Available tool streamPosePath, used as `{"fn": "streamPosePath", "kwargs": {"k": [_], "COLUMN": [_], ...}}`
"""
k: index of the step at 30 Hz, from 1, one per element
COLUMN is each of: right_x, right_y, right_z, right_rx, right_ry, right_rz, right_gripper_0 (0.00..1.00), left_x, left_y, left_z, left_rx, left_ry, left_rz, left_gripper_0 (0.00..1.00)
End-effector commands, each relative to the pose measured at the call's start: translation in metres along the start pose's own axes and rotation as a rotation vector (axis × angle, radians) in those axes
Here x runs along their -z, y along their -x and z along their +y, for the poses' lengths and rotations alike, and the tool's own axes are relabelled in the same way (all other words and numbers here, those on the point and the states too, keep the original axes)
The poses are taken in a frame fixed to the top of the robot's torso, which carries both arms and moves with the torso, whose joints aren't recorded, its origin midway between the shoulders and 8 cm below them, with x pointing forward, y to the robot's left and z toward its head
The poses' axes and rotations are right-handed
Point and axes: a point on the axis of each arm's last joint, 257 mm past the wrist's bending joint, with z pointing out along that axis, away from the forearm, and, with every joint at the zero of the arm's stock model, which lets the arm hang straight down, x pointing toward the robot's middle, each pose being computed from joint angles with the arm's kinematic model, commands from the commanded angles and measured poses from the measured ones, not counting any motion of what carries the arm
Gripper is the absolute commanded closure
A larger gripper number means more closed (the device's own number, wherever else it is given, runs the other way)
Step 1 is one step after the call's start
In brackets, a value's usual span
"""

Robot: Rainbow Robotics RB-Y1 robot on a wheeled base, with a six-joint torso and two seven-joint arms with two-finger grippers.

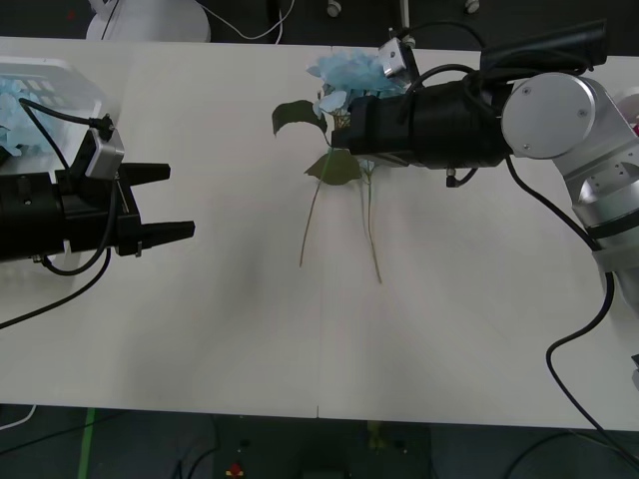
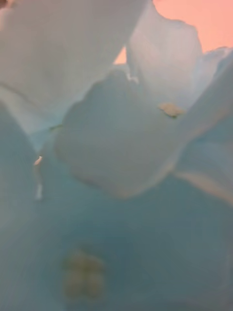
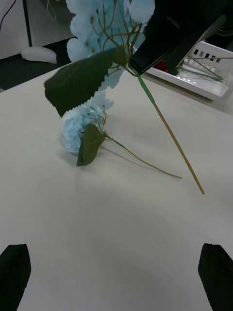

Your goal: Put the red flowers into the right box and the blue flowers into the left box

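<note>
Our right hand (image 3: 141,65) is clamped on the stem of one blue flower (image 3: 104,29), holding it tilted above the white bench (image 1: 250,329) with its stem tip near the surface. A second blue flower (image 3: 82,127) lies on the bench just beside it. Our left hand (image 1: 168,203) hangs wide open and empty over the bench's left side, near the left box (image 1: 75,80) with blue flowers in it.

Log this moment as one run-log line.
right pincer: shut on blue flower, lifted | second blue flower: lying on table | left pincer: open, empty, near left box
</note>
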Motion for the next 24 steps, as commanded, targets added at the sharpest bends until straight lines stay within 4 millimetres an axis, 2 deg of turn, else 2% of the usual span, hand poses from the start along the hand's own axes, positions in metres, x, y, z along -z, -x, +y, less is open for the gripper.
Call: {"fn": "streamPosePath", "kwargs": {"k": [1, 6, 10, 17, 24], "right_x": [-0.001, -0.008, -0.014, -0.028, -0.034], "right_y": [0.031, 0.025, 0.024, 0.018, 0.013], "right_z": [0.062, 0.094, 0.118, 0.134, 0.136], "right_rx": [0.123, 0.165, 0.179, 0.207, 0.226], "right_ry": [0.154, 0.254, 0.326, 0.355, 0.355], "right_rz": [-0.078, -0.087, -0.116, -0.150, -0.161], "right_gripper_0": [1.00, 1.00, 1.00, 1.00, 1.00], "left_x": [-0.008, -0.014, -0.021, -0.027, -0.027], "left_y": [0.008, 0.011, 0.013, 0.014, 0.029], "left_z": [-0.009, -0.015, -0.030, -0.054, -0.072], "left_rx": [-0.017, 0.023, 0.095, 0.179, 0.319], "left_ry": [-0.007, -0.017, -0.039, -0.090, -0.146], "left_rz": [-0.025, -0.055, -0.112, -0.174, -0.277], "left_gripper_0": [0.00, 0.00, 0.00, 0.00, 0.00]}}
